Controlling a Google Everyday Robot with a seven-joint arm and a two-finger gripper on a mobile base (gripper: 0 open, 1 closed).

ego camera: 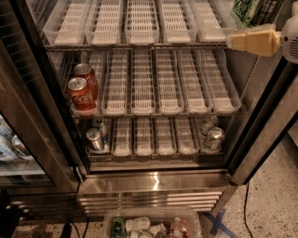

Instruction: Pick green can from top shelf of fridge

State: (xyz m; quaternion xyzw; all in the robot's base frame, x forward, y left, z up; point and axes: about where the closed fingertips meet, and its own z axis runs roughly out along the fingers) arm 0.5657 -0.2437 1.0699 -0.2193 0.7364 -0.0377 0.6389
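right, the fridge [153, 182] stands open in front of me, its dark-framed glass door [28, 116] swung out on the left. the top shelf [142, 45] carries a row of white slotted lane trays [142, 21] side by side, and every lane i can see is bare. over at the far right end of that shelf, up in the corner, there's the green can [246, 10], green with pale swirls, only its lower part showing. just beneath it hangs the pincer [242, 42], a pale yellowish wedge reaching in from the right and pointing left, level with the front rail of the top shelf. from here i can't tell how wide the pincer is set, nor whether it touches the can or has hold of anything.

one rack down, two red cola cans [81, 90] stand upright at the left end, one behind the other. on the lowest rack there are silver cans [95, 138] at the left and two more at the right end. below that, the slatted steel base grille [149, 199], and on the speckled floor [274, 200] a clear bin [153, 214] of bottles beside a blue tape cross [217, 223].
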